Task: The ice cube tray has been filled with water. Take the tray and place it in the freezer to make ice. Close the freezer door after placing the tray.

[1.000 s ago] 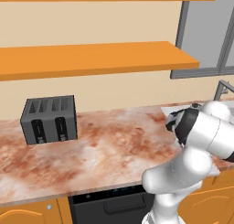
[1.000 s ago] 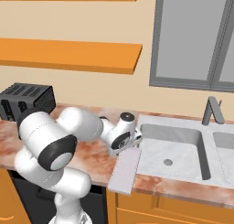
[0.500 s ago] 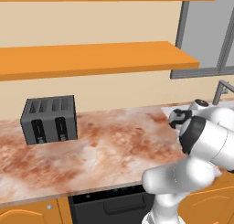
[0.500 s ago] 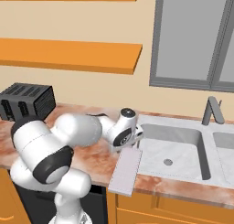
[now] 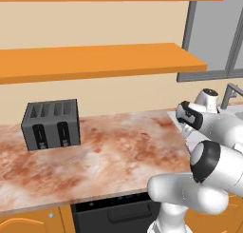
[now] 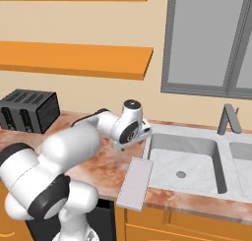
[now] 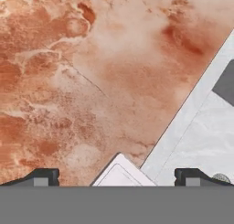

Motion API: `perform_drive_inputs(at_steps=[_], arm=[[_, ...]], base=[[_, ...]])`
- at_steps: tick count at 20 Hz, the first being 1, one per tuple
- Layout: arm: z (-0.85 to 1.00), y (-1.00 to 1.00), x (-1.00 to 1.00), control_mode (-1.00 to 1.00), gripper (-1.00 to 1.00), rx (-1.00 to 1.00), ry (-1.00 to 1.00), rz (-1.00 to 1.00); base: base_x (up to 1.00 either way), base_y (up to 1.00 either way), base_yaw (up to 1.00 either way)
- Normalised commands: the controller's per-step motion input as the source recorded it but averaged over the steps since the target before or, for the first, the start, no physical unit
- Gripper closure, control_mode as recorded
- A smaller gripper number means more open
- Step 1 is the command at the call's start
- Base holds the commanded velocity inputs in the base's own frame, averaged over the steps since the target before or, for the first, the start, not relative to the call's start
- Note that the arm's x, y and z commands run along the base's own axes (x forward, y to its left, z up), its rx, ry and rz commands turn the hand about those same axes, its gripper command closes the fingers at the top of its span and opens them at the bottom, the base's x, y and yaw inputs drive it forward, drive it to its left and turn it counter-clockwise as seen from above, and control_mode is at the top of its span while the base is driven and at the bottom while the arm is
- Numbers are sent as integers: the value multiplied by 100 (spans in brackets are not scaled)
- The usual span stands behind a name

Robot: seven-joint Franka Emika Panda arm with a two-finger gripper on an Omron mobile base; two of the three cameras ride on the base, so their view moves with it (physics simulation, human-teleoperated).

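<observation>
Toaster (image 5: 51, 124) first, dark grey, standing toward the back left of the marbled worktop (image 5: 114, 156), well apart from anything the task wants. Moving right along the worktop, the ice cube tray (image 6: 136, 182) lies flat at the front edge, its long right side just beside the left rim of the sink (image 6: 183, 162), its near end reaching the worktop's front edge. Above and behind it the gripper (image 7: 117, 176) hangs with jaws spread wide and nothing between them; in the hand view a pale corner of the tray peeks up between the two dark fingertips (image 7: 43, 176), so the hand is over the tray's far end rather than its middle. Further right, the tap (image 6: 227, 119) stands at the back edge of the sink. The step in hand looks like rising and drawing back from the tray. To grip the tray well, I judge the hand should shift toward the front edge until the tray's middle sits between the jaws, turn so the fingers span the short width, and come down level. The tray is thin and flat on the stone, so a grip on its long edges will be shallow; since it holds water, lifting it level and slowly seems wise.
</observation>
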Motion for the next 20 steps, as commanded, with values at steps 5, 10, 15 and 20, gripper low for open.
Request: perform_drive_inputs(at_steps=[5, 10, 15, 20], arm=[[61, 10, -18, -100, -100, 2, -19, -25], [27, 0, -45, -100, -100, 17, -11, -44], [20, -5, -60, -100, -100, 29, -3, -53], [28, -22, -81, -100, -100, 40, 0, -51]], base=[[0, 0, 0], [0, 0, 0], [0, 0, 0], [0, 0, 0]])
